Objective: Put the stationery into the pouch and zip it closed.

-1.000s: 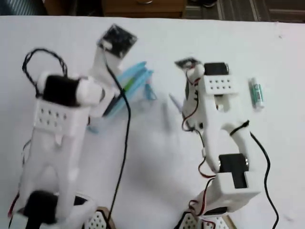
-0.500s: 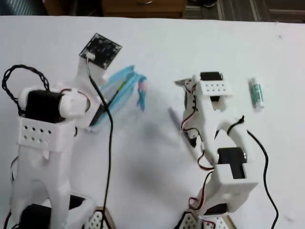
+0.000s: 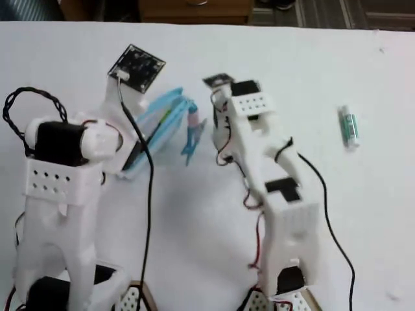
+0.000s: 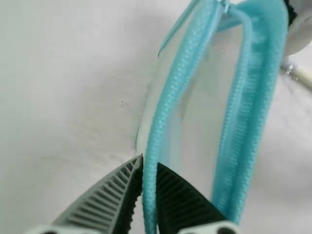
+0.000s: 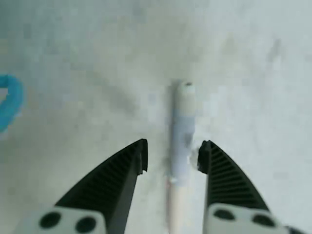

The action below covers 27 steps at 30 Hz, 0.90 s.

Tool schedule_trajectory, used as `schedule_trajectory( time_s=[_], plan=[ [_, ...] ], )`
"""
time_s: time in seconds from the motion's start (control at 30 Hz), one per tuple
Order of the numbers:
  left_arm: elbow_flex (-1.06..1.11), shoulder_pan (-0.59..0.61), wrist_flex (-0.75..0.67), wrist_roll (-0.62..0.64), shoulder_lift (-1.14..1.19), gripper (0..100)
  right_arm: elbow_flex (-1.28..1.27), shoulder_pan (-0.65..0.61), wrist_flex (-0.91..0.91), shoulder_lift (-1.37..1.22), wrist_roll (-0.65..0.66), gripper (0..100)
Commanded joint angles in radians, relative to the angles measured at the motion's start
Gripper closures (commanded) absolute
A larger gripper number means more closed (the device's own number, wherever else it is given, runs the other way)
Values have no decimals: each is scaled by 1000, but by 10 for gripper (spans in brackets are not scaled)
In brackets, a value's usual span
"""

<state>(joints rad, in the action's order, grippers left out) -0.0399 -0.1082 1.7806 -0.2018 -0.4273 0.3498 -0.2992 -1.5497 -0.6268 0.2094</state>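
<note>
Item: pen (image 5: 181, 126), slim and pale, flat on the counter (image 3: 337, 58).
Position: between the spread jaws of the right gripper (image 5: 173, 145), closer to one jaw. Its long axis runs straight out ahead of the jaws, so a plain closing should take it across its width.
Also: blue pouch (image 3: 162, 120), mouth gaping, one zip edge pinched in the jaws of the left gripper (image 4: 148, 163), just beside the right arm.
Also: green stick (image 3: 349, 126), well apart on the right arm's outer side, open counter around it.
</note>
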Motion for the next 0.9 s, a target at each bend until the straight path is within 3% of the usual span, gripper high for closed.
schedule_trajectory(
  time_s=[0.0,0.13,0.3,0.6,0.87],
  plan=[
    [-6,13,6,25,-2,979,133,-13,18,-151,-12,822],
    [-6,15,6,37,-2,978,299,2,-39,-292,-5,831],
    [-6,51,5,37,-2,978,476,22,-119,-417,-5,988],
    [-6,79,5,37,-2,978,787,76,-219,-421,-26,980],
    [-6,79,5,37,-2,978,1057,79,-219,-157,-322,980]
  ],
)
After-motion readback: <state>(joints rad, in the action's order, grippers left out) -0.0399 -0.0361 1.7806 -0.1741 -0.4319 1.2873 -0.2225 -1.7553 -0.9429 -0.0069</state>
